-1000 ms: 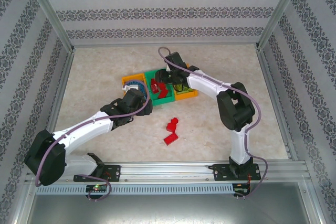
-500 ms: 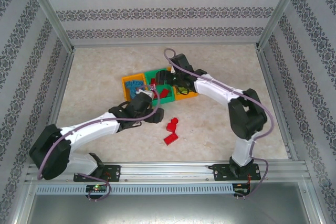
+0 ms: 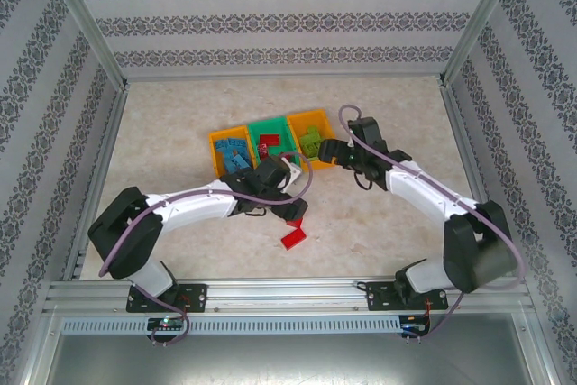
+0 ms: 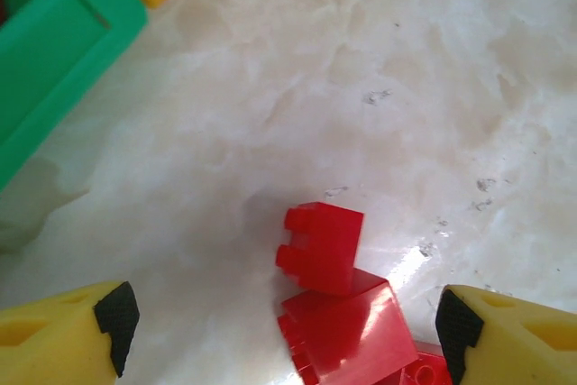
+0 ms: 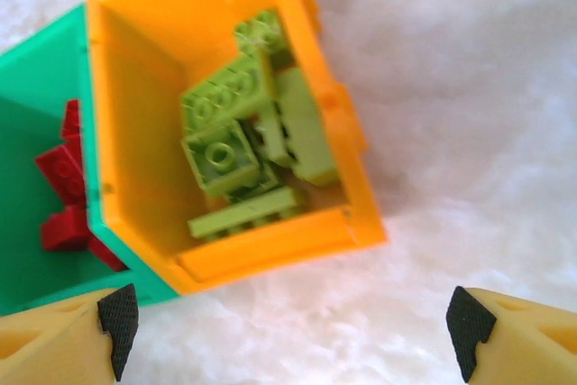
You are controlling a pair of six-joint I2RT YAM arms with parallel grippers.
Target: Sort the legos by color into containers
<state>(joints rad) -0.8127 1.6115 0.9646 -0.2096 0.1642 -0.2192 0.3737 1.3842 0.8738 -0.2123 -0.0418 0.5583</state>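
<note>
Straddling the small red studded plastic bricks on the counter, you are holding your left tool released to grasp; your right tool is hanging released too.

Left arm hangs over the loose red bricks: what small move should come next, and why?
Probably lower the left pincer and close it on the red brick that lies between its jaws. They stand wide open, gripping nothing, and that brick lies on the table, outside the green bin where other red bricks already sit.
</note>
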